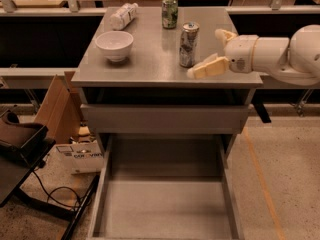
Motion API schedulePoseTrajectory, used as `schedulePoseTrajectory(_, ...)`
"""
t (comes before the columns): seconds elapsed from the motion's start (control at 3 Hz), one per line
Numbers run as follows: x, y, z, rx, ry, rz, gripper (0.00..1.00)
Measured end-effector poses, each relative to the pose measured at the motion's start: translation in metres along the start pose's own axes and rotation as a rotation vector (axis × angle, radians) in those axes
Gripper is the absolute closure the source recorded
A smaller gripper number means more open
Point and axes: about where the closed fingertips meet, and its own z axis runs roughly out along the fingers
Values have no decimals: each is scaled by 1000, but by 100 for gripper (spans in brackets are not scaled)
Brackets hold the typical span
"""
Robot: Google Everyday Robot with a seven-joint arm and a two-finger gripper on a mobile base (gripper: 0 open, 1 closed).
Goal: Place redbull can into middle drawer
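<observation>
The redbull can (188,44), tall, slim and silver with dark markings, stands upright on the grey cabinet top (150,64), right of centre. My gripper (206,53) reaches in from the right, just right of the can. It is open and empty: one cream finger (207,67) lies low beside the can's base, the other (225,34) sits higher and further right. The middle drawer (165,206) is pulled out below, with a bare grey floor and low side walls.
A shorter green can (170,11) stands at the back of the top, a white bowl (114,45) at the left, and a plastic bottle (123,15) lies at the back left. A closed drawer front (165,119) sits above the open drawer. Cardboard boxes (60,109) and cables are on the floor at left.
</observation>
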Motion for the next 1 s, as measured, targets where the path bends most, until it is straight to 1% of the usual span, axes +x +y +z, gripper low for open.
schedulePoseTrajectory(0.33,13,-18,24,16,-44,93,0)
schedulePoseTrajectory(0.67,18,-33,51,10,-108,147,0)
schedulePoseTrajectory(1.0,18,-48,73,0,-146,157,0)
